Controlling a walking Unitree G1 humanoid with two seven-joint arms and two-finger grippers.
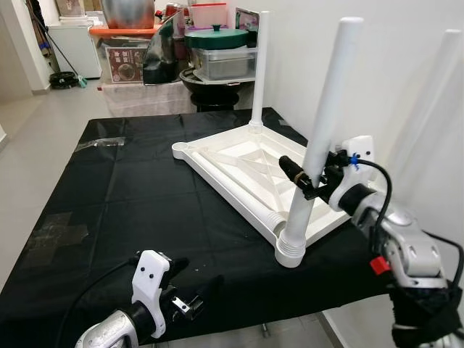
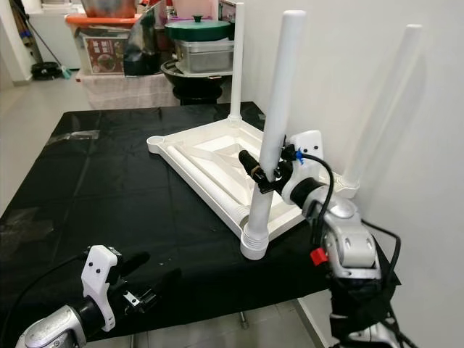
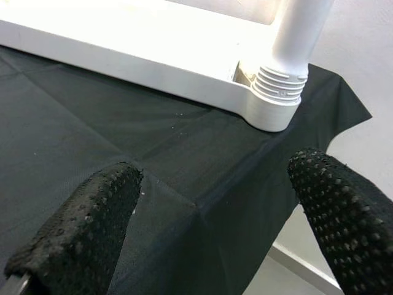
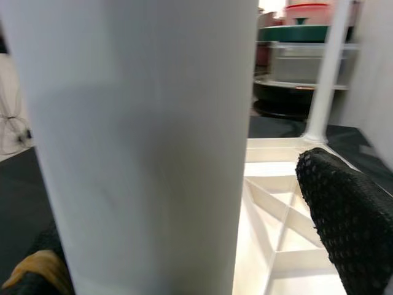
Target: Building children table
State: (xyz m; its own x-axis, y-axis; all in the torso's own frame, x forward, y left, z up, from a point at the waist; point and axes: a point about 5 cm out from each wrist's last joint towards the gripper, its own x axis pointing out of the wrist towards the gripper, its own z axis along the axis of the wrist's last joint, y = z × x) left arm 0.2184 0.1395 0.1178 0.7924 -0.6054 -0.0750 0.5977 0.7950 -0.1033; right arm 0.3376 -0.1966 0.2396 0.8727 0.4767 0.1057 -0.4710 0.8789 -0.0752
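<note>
A white plastic table top (image 1: 239, 170) lies upside down on the black-covered work table (image 1: 130, 196). Three white legs stand up from its corners: a far leg (image 1: 259, 65), a near leg (image 1: 325, 123) with a ribbed collar (image 3: 277, 92), and one by the wall (image 2: 386, 101). My right gripper (image 1: 306, 174) is open, and its fingers (image 4: 347, 215) straddle the near leg at mid height, with a gap showing on one side. My left gripper (image 1: 197, 275) is open and empty, low over the cloth near the table's front edge, left of the near leg's base.
A white wall runs close along the right side. Behind the work table stand stacked boxes, a green-lidded pot (image 1: 217, 35) and metal trays (image 1: 225, 61). Tape patches (image 1: 58, 232) mark the cloth on the left. Grey floor lies to the left.
</note>
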